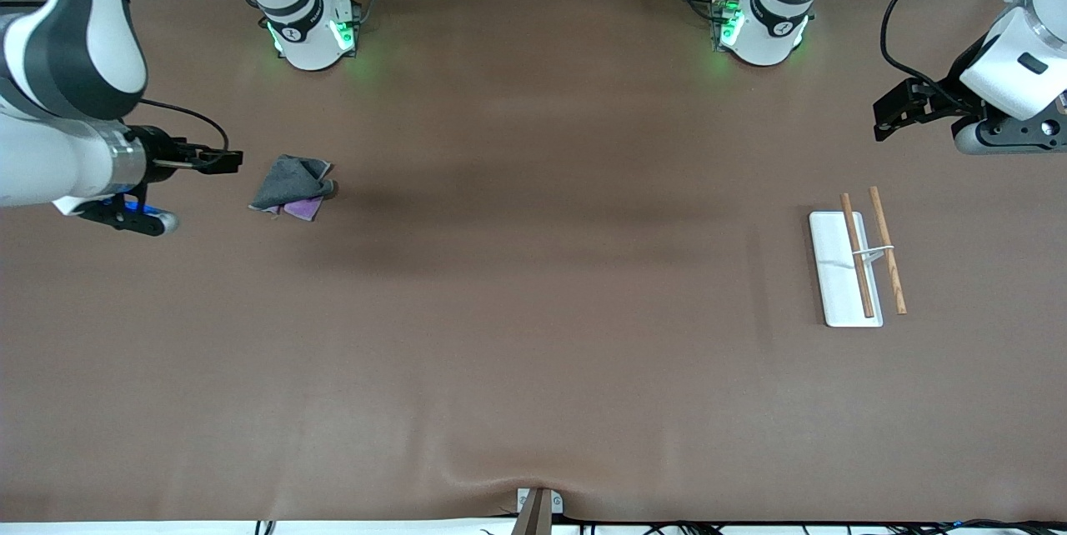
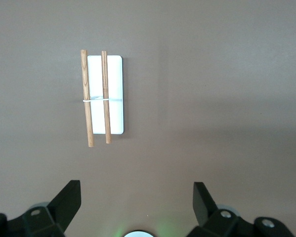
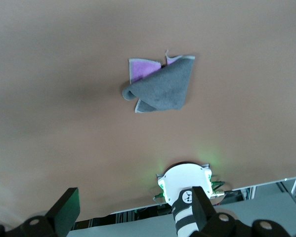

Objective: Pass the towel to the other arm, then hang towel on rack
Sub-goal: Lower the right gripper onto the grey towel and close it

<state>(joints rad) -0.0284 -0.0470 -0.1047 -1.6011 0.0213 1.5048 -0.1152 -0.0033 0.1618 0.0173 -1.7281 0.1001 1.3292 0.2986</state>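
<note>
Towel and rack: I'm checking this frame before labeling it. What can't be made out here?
- Towel: its underside is hidden by its own folds, front and right wrist views.
- Rack: how high the rods stand above the base is unclear; front and left wrist views both look straight down.
- Right gripper: front view shows it side-on, so its opening is unclear there.
- Left gripper: likewise.

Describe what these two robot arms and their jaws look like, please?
Both arms are glossy white with rounded segments and dark grey joint bands; their bases glow green. The right gripper and left gripper are black, each with two blocky jaws. Black cables loop along both wrists, and the right wrist shows a blue light.
</note>
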